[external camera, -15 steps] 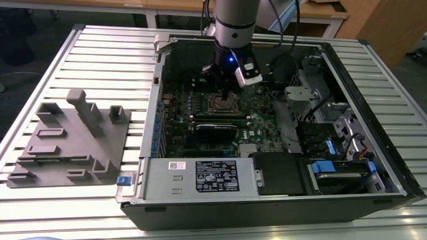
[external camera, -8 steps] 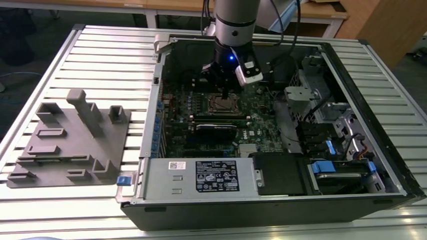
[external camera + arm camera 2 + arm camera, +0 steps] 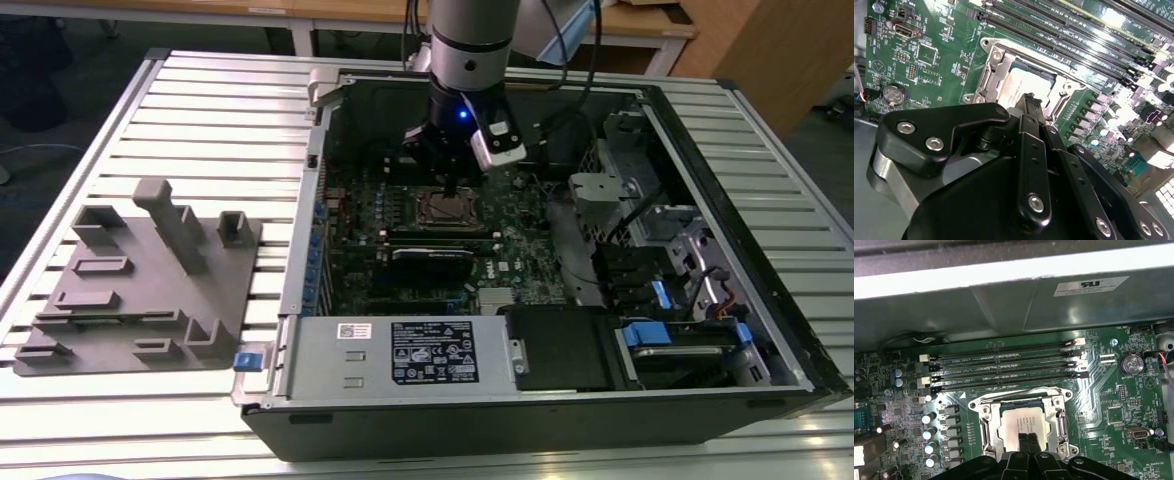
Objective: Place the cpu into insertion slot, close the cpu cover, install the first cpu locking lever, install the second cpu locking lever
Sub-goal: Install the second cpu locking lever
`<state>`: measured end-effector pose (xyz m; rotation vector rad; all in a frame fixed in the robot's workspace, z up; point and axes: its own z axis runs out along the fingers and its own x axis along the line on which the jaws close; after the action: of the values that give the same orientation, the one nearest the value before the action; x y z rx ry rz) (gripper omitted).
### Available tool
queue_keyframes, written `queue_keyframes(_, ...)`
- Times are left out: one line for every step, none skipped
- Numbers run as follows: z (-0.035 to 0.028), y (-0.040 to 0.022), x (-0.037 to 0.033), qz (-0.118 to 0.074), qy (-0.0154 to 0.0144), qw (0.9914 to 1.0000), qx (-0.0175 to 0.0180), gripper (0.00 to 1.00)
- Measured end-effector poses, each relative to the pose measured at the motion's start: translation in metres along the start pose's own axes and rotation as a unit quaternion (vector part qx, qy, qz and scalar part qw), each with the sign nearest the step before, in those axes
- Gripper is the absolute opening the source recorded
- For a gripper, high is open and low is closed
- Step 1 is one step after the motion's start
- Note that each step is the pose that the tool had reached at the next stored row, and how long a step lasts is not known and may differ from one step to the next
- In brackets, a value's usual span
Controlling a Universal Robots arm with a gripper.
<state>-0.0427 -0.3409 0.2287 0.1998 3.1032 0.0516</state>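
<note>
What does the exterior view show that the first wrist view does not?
Exterior view alone: the whole computer case on the slatted table, a grey holder beside it, and the arm. First wrist view alone: the round battery. Both: the cpu in its insertion slot, with the gripper over it.

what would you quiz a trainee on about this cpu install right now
1. True or false: the cpu lies in the insertion slot.
2. In the first wrist view, the gripper is nearest to: A the cpu, B the coin battery, C the blue drive latch.
3. In the exterior view, on which side of the computer case does the grey fixture sit?

Key: 1 true. 2 A, its fingertips are right over the chip's top. 3 the exterior view's left, out on the slatted table.
</note>
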Motion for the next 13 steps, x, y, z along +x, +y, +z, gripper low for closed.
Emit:
queue_keyframes(0.0, 0.0, 0.0, 0.0, 0.0, 1.0, 0.0, 0.11)
queue_keyframes(0.0, 0.0, 0.0, 0.0, 0.0, 1.0, -0.0001, 0.11)
queue_keyframes(-0.0002, 0.0, 0.0, 0.0, 0.0, 1.0, 0.0001, 0.11)
queue_keyframes(-0.0002, 0.0, 0.0, 0.0, 0.0, 1.0, 0.0, 0.11)
queue_keyframes(-0.0002, 0.0, 0.0, 0.0, 0.0, 1.0, 0.0001, 0.11)
queue_keyframes(-0.0006, 0.0, 0.0, 0.0, 0.0001, 1.0, 0.0002, 0.11)
queue_keyframes(-0.0011, -0.0001, 0.0, 0.0, 0.0002, 1.0, 0.0003, 0.11)
queue_keyframes(-0.0012, 0.0, 0.0, 0.0, 0.0001, 1.0, 0.0001, 0.11)
queue_keyframes(-0.0012, 0.0, 0.0, 0.0, 0.0, 1.0, 0.0001, 0.11)
queue_keyframes(-0.0011, 0.0, 0.0, 0.0, 0.0, 1.0, 0.0, 0.11)
queue_keyframes(-0.0013, 0.0, 0.0, 0.0, 0.0, 1.0, 0.0001, 0.11)
queue_keyframes(-0.0015, 0.0, 0.0, 0.0, 0.0, 1.0, 0.0001, 0.11)
queue_keyframes(-0.0015, 0.0, 0.0, 0.0, 0.0, 1.0, 0.0001, 0.11)
